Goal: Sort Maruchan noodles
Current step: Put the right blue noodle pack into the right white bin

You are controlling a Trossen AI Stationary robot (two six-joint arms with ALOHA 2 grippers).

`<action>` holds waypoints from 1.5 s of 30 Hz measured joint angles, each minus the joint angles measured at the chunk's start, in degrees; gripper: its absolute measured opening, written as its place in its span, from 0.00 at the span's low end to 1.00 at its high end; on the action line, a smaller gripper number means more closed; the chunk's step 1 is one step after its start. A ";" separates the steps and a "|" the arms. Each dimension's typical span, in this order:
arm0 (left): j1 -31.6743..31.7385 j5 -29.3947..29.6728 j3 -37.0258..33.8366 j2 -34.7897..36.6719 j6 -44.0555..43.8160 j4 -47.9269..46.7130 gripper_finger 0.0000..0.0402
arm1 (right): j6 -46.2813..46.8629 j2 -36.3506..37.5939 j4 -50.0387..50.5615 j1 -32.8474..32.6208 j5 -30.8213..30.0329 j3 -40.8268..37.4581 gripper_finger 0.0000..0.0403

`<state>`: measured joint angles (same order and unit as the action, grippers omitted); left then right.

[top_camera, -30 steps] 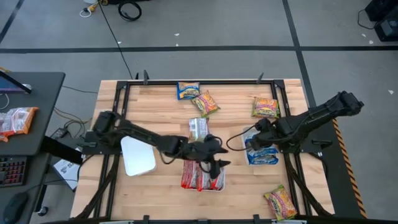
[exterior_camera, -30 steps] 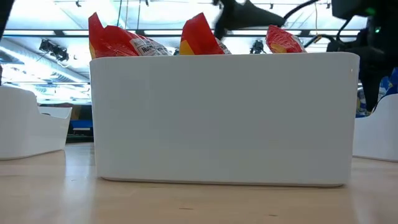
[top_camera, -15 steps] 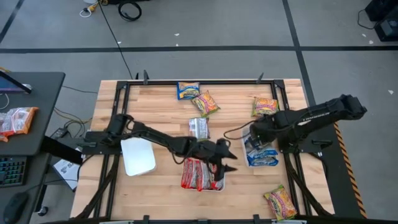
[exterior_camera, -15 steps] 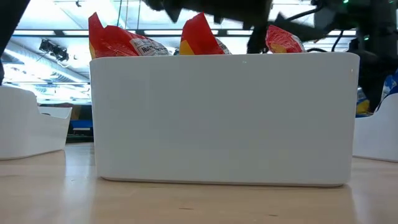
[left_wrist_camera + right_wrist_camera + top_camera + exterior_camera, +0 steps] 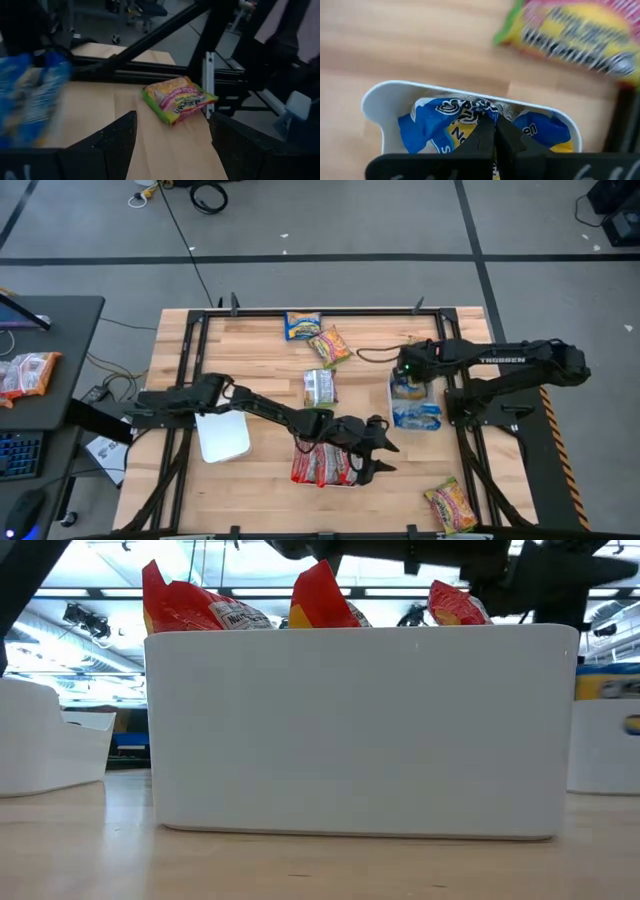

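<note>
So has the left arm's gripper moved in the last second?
Yes. The left gripper has slid rightward across the white rectangular tray of red packets, from its top edge to its right edge, toward the table's near right corner.

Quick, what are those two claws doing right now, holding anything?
Left gripper: jaws open, empty, above the tray of red packets.
Right gripper: jaws shut, gripping a blue packet in the tray of blue packets.

Closed right hand (image 5: 494, 131) above blue-and-yellow packets (image 5: 440, 127) in white tray (image 5: 375, 97).
</note>
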<state>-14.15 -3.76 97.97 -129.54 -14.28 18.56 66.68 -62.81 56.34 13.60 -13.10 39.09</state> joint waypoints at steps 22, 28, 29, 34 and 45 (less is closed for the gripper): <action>4.07 6.76 0.19 -7.49 -0.68 6.62 0.63 | -3.30 0.28 -5.26 5.33 0.71 0.00 0.01; 4.75 10.25 0.25 -9.14 3.60 6.14 0.63 | -4.66 0.28 -7.02 4.24 0.73 0.00 0.01; 5.12 10.38 0.23 -9.24 3.43 5.81 0.63 | -5.57 0.28 -8.12 4.04 0.71 0.00 0.01; 6.70 10.62 0.27 -9.22 1.53 3.63 0.63 | -8.85 0.28 -11.34 3.22 -5.20 0.00 0.01; 5.77 7.28 0.20 -9.22 -2.65 2.63 0.63 | -14.38 0.28 -12.10 3.22 -11.28 0.00 0.02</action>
<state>-8.38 3.52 98.17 -138.76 -16.93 21.19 52.29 -62.52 44.24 16.82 -24.37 39.09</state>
